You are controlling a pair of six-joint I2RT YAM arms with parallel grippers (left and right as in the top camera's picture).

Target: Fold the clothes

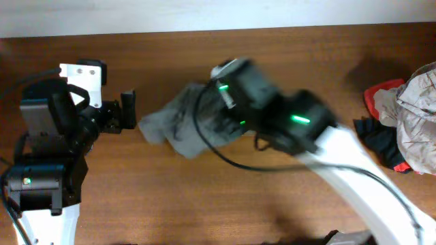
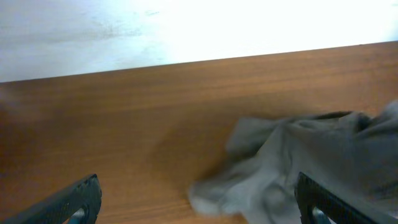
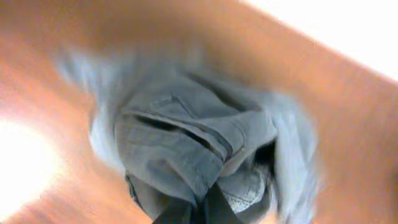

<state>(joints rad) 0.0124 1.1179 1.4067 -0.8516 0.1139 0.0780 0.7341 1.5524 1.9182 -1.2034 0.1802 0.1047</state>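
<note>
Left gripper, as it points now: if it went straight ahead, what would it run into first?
Most likely the shorts. Their crumpled near edge lies just ahead of the open left gripper, more toward its right finger, with only bare table in between. How close the edge is cannot be judged from the wrist view.

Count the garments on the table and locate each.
4. Grey shorts lie at the centre. A red garment, a black garment and a pale beige-grey garment are heaped together at far right; more may be hidden there.
</note>
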